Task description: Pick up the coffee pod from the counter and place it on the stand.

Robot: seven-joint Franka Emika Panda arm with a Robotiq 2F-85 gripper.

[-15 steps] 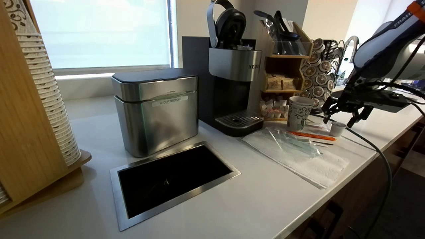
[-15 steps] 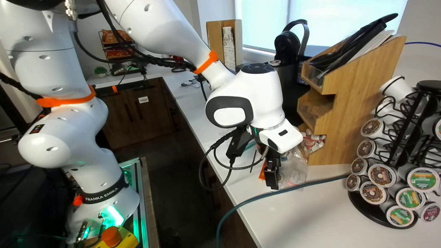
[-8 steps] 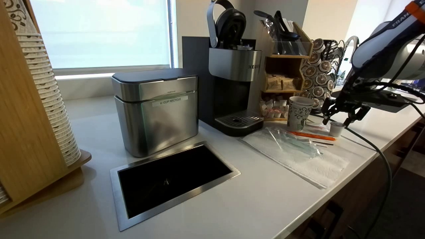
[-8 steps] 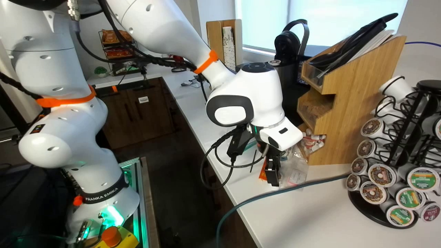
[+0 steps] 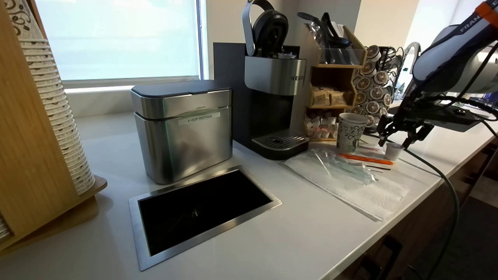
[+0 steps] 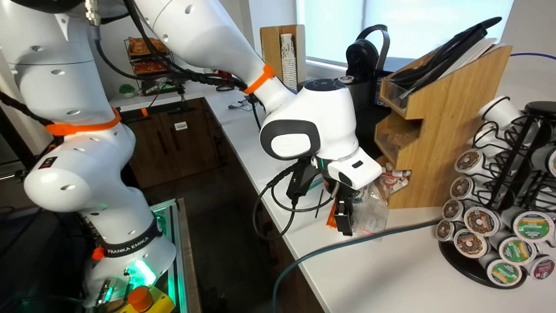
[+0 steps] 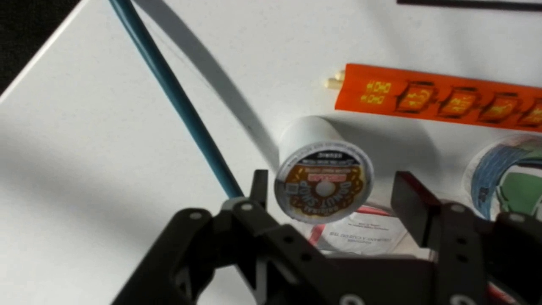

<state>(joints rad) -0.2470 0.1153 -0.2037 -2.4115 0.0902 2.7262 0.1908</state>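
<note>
Wrist view: I am holding the claw [image 7: 332, 186] with its fingers [image 7: 413, 203] apart over the counter [image 7: 93, 148], where the coffee pod [image 7: 324, 171] is standing lid up, showing between the tips and near an orange chopstick packet [image 7: 444, 96]. In an exterior view, the stand [image 6: 517, 178] is bearing many other pods [image 6: 482, 221], well apart from my claw.

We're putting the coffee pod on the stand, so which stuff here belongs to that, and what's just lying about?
For the job:
coffee pod
stand
hand

Just lying about:
orange packet
patterned paper cup
paper towel
clear plastic bag
</note>
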